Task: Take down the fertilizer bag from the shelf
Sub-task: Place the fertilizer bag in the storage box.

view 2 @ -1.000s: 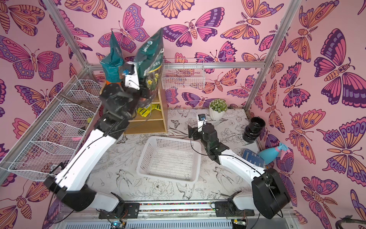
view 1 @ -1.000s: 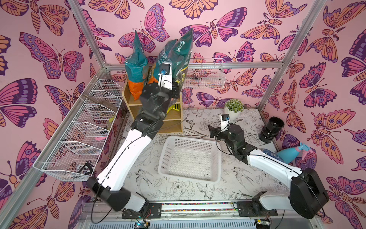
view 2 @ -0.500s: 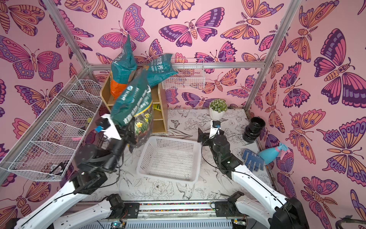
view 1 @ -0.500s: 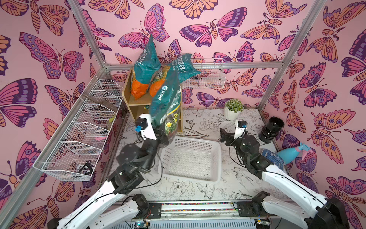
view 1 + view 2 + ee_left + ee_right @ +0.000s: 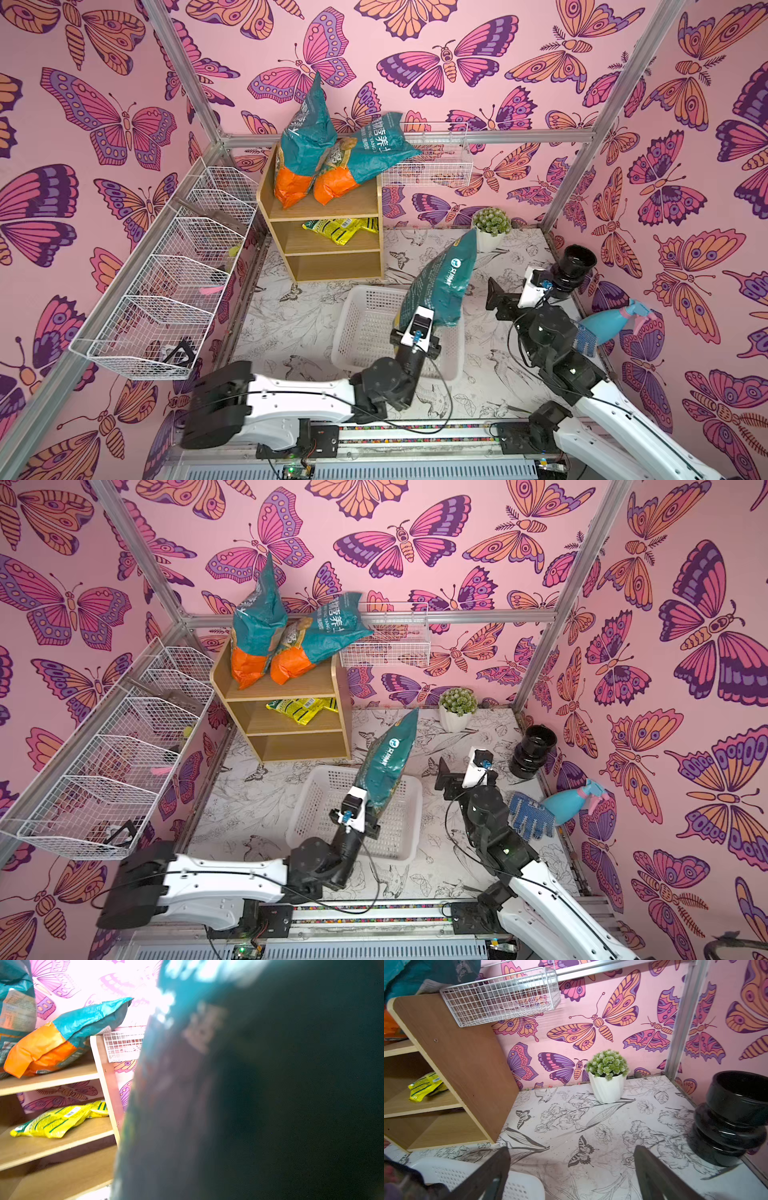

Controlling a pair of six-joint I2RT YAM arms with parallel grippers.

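My left gripper is shut on the lower end of a teal fertilizer bag, which stands tilted above the white plastic basket. In the left wrist view the bag fills most of the picture and hides the jaws. The light-wood shelf stands at the back left, apart from the bag. Two teal-and-orange bags rest on its top. My right gripper is open over the table, holding nothing.
A yellow packet lies on the shelf's middle tier. A potted plant, a black pot, a blue spray bottle and a blue glove sit at the right. White wire baskets hang on the walls.
My left arm has drawn back from the shelf top and come down with the bag, which now hangs over the white basket. The right arm has shifted towards the right.
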